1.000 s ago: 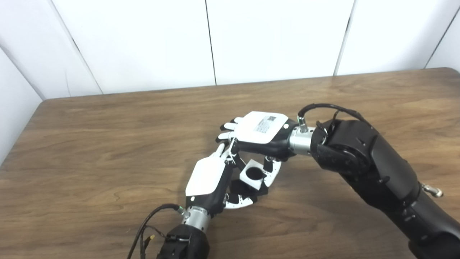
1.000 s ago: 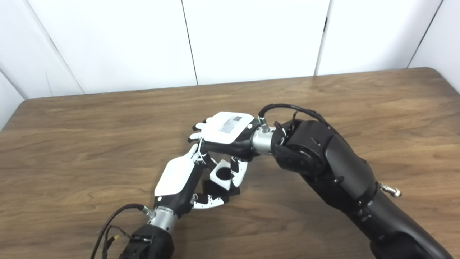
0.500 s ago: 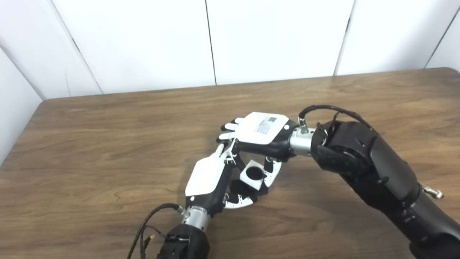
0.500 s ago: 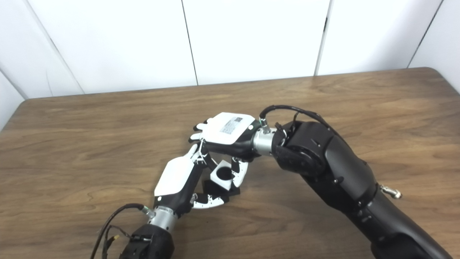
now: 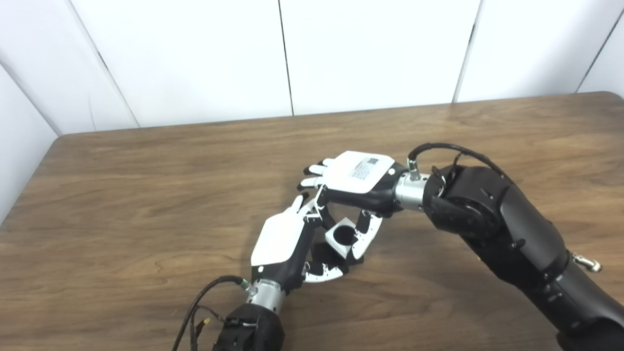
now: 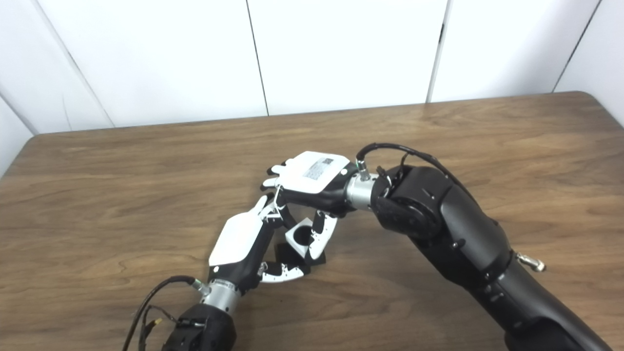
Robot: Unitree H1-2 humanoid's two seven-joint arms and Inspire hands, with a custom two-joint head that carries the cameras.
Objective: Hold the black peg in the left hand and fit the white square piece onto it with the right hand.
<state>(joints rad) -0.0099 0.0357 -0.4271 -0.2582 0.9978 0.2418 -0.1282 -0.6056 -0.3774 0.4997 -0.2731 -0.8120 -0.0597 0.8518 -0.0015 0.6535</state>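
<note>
The black peg (image 5: pixel 325 254) is mostly hidden inside the partly open left hand (image 5: pixel 282 241). The right hand (image 5: pixel 358 178) pinches the white square piece (image 5: pixel 340 237) above it, hole tilted up.

A wooden table (image 5: pixel 146 195) stands against white panelled walls (image 5: pixel 370 53).

You can see only a sliver of the black peg (image 5: pixel 325 254) beneath the white square piece (image 5: pixel 341 237); the left hand (image 5: pixel 285 241) hides its lower part, and the table's (image 5: pixel 146 204) near corners are cut off
</note>
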